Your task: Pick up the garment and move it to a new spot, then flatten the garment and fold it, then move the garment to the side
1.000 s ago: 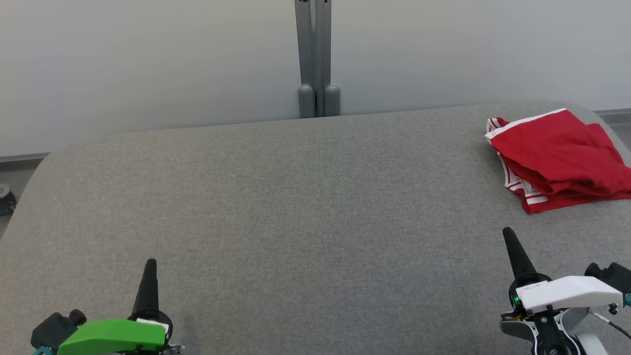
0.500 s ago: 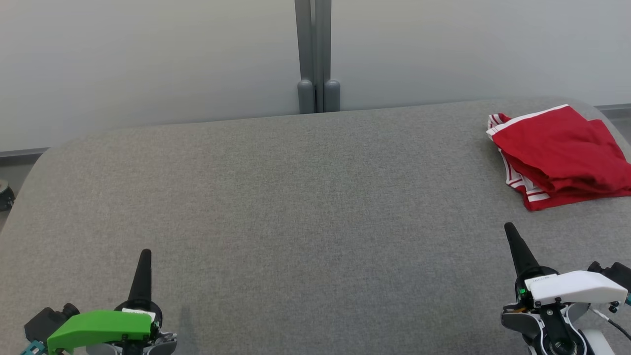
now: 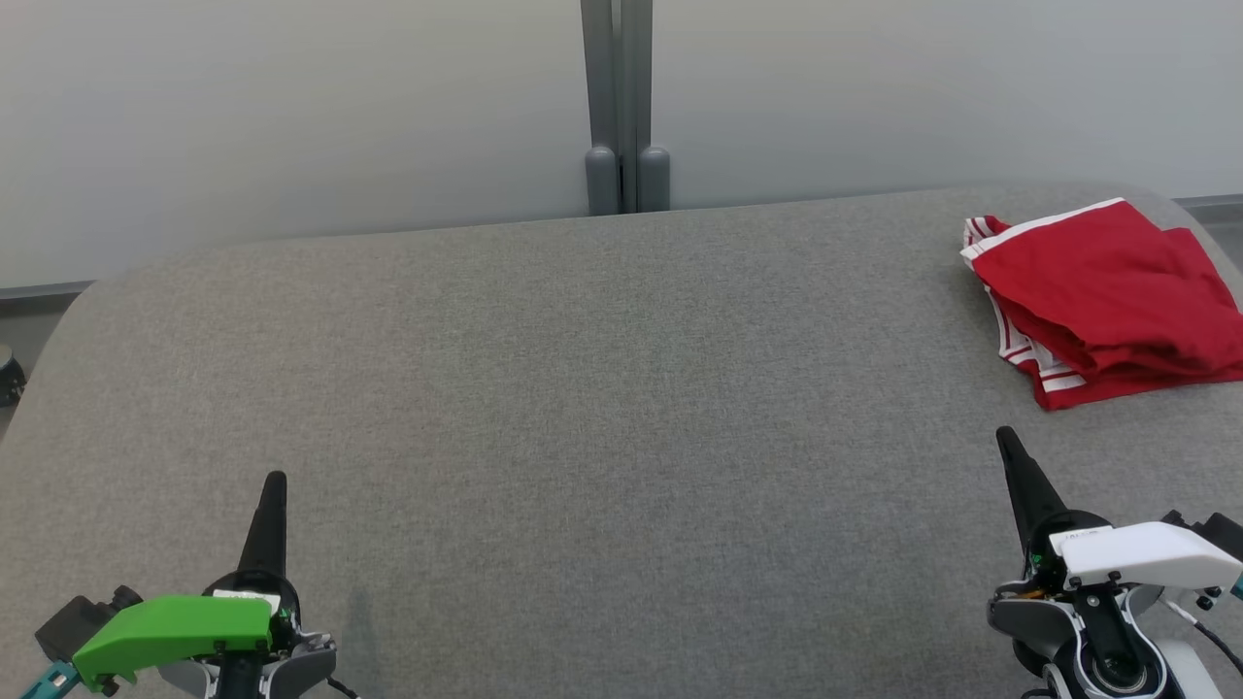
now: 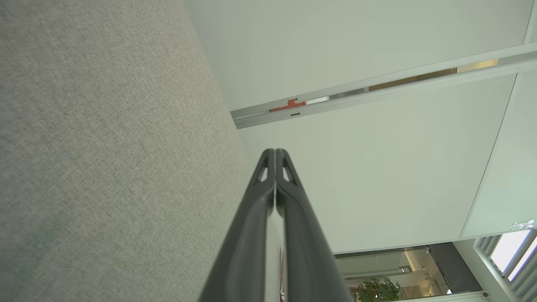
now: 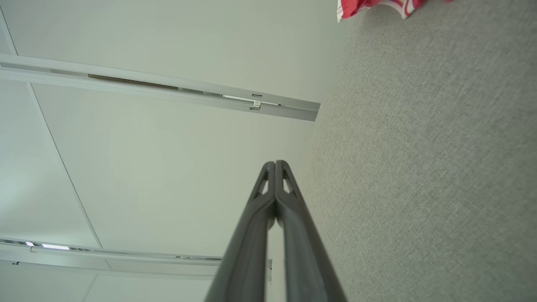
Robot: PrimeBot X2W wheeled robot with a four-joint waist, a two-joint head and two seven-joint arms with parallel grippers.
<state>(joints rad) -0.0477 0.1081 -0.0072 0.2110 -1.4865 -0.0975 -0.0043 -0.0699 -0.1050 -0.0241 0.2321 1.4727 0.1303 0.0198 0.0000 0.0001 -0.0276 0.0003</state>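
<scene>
The garment point(image 3: 1107, 296) is red with white stripes along its edges and lies folded at the far right of the grey table point(image 3: 602, 388); a corner of it point(image 5: 369, 6) peeks in at the top of the right wrist view. My left gripper point(image 3: 275, 478) sits at the lower left, shut, with nothing in it, and its two fingers point(image 4: 275, 152) press together. At the lower right my right gripper point(image 3: 1003, 434) is shut and empty too, a little in front of the garment, its fingers point(image 5: 275, 162) touching each other.
Behind the table stands a pale partition wall with a grey vertical post point(image 3: 621, 107) at its middle. The table's corners are rounded, and a strip of floor point(image 3: 15, 369) shows past its left edge.
The head view has shifted a little, so the table and garment sit slightly higher. Both grippers have moved forward slightly along the table, staying shut. The garment lies as before.
</scene>
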